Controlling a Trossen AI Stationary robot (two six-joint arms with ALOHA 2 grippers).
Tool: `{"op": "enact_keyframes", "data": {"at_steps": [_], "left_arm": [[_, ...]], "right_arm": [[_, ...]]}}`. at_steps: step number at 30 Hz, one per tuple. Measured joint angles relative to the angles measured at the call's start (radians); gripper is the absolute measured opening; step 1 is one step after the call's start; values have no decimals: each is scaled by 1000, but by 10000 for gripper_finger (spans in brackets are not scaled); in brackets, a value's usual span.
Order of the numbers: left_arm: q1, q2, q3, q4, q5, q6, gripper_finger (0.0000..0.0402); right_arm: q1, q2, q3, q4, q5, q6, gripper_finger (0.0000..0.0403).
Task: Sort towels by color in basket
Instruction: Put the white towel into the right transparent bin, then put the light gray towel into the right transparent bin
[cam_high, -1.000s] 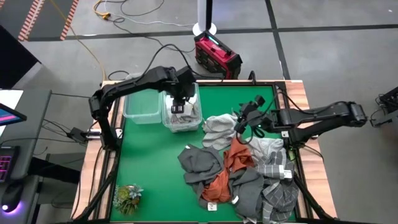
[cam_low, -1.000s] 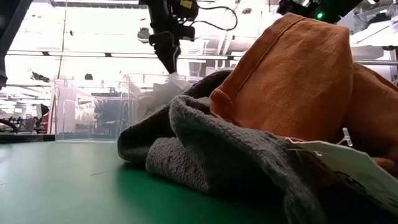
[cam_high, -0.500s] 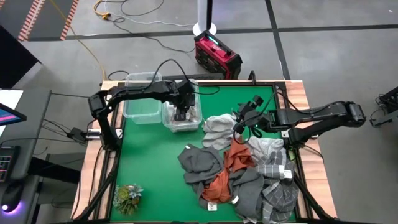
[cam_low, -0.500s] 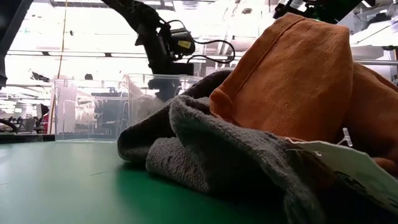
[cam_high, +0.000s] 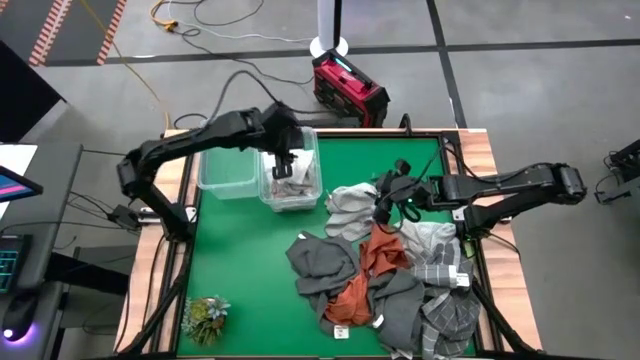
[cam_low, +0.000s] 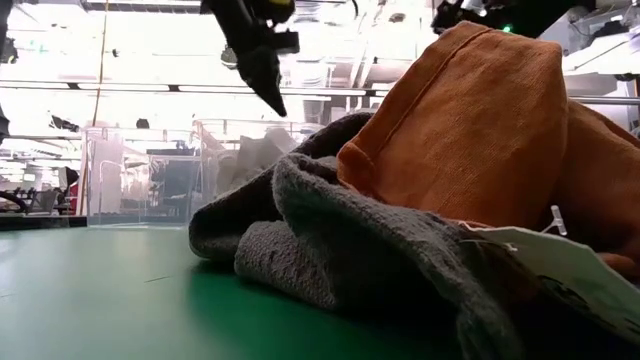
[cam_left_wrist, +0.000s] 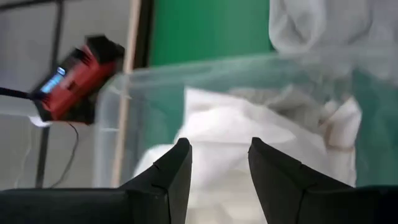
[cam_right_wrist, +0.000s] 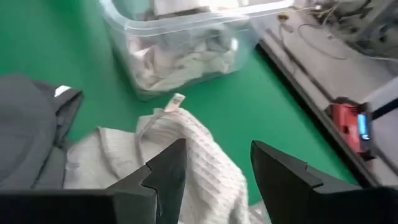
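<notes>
Two grippers stand open and empty. Left gripper (cam_high: 283, 160) hangs above the clear bin (cam_high: 292, 172) of white towels (cam_left_wrist: 249, 134). Right gripper (cam_high: 383, 203) hovers over a white towel (cam_right_wrist: 186, 162) on the counter (cam_high: 250, 270).

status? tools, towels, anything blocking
Left tool open, empty, above clear bin holding white towels. Right tool open, empty, over white towel at pile edge. Rest of pile unsorted. Nothing blocking.
</notes>
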Motion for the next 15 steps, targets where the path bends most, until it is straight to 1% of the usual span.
{"op": "enact_keyframes", "data": {"at_steps": [6,11,15], "left_arm": [[0,-36,0,6,3,-61,149],[-1,-35,0,-24,6,-70,149],[-1,-35,-5,-23,2,-72,149]], "right_arm": [[-69,137,0,87,-26,-48,210],[-155,275,0,158,-161,-93,208],[-213,383,0,256,-241,-129,195]]}}
